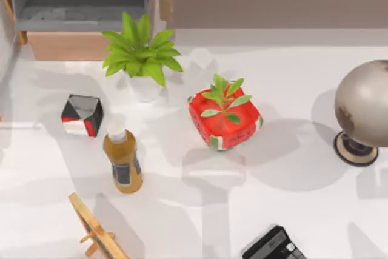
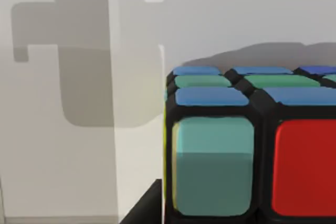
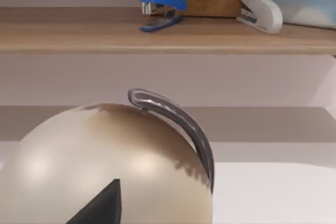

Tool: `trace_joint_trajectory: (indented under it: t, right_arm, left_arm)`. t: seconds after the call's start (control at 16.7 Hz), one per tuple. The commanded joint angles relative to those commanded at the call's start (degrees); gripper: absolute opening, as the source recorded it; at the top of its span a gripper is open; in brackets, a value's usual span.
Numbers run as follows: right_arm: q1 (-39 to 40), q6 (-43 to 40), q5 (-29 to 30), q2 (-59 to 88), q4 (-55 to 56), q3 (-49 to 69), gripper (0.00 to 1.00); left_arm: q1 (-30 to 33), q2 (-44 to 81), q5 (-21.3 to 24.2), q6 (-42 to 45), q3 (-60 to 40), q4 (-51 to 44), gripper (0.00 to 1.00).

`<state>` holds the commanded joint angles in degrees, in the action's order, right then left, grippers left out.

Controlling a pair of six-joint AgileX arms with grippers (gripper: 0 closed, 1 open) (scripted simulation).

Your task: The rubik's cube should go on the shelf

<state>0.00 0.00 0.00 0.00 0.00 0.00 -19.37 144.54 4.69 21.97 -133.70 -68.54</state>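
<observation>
While its fingers' spread cannot be told, left end effector hard beside the rubik's cube [image 2: 252, 145].

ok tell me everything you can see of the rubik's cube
The rubik's cube appears close up in the left wrist view. It has a black grid frame with glossy, plastic-looking square stickers. One face shows a pale teal sticker beside a red one; the adjoining face above carries blue and green stickers, and a thin yellow-green edge shows on a third side. Part of it runs past the picture's edge. It sits level against a pale surface, a dark shape at its lower corner. Whether anything grips it cannot be told.
</observation>
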Motion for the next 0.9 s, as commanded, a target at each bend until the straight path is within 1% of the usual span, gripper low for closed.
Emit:
trace_joint_trajectory:
  t: [0.3, 0.66, 0.9]
  right_arm:
    - [0.0, 0.0, 0.0, 0.0, 0.0, 0.0, 1.0]
    - [0.0, 0.0, 0.0, 0.0, 0.0, 0.0, 1.0]
    - [0.0, 0.0, 0.0, 0.0, 0.0, 0.0, 1.0]
  left_arm:
    - [-0.3, 0.0, 0.0, 0.3, -0.2, -0.6, 0.0]
    - [-0.5, -1.3, -1.0, 0.9, -2.4, -6.8, 0.0]
    - [-0.6, -0.8, -1.3, 0.6, -5.4, -8.6, 0.0]
